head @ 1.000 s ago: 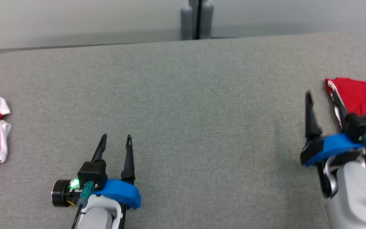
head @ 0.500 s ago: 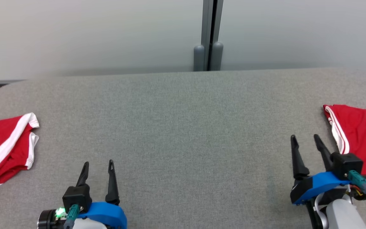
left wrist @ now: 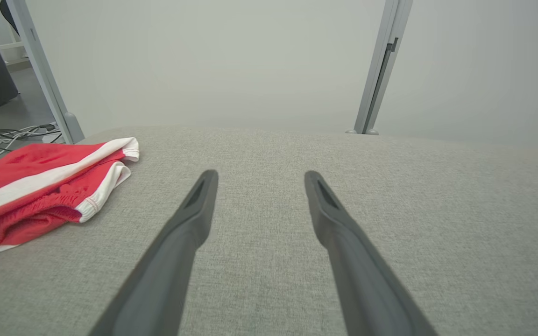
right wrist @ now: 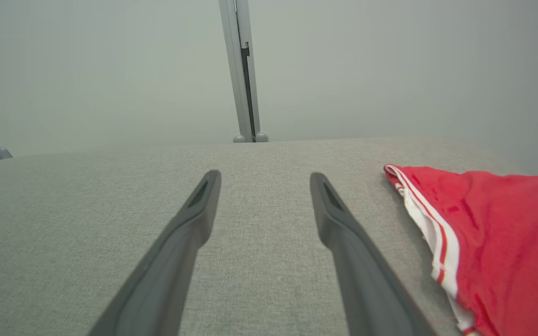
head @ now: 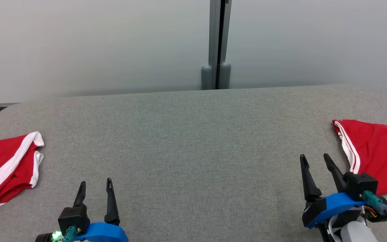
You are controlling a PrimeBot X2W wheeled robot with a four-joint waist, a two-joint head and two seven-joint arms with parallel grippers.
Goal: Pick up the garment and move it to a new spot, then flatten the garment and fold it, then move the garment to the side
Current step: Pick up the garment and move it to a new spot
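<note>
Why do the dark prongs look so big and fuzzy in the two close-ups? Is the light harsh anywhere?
Left wrist view: the left gripper sits near a wide-angle lens, so its fingers swell and soften toward the bottom edge; the left red garment is sharp. Right wrist view: same for the right gripper. Head view: soft even light, no glare.

Two garments lie on the surface, well apart: the left-hand garment at its left edge, the right-hand garment at its right edge. The left claw is over the near left part, right of the left-hand garment and apart from it. The right claw is over the near right, just beside the right-hand garment. Behind the surface stands a wall, with a post at its middle.
</note>
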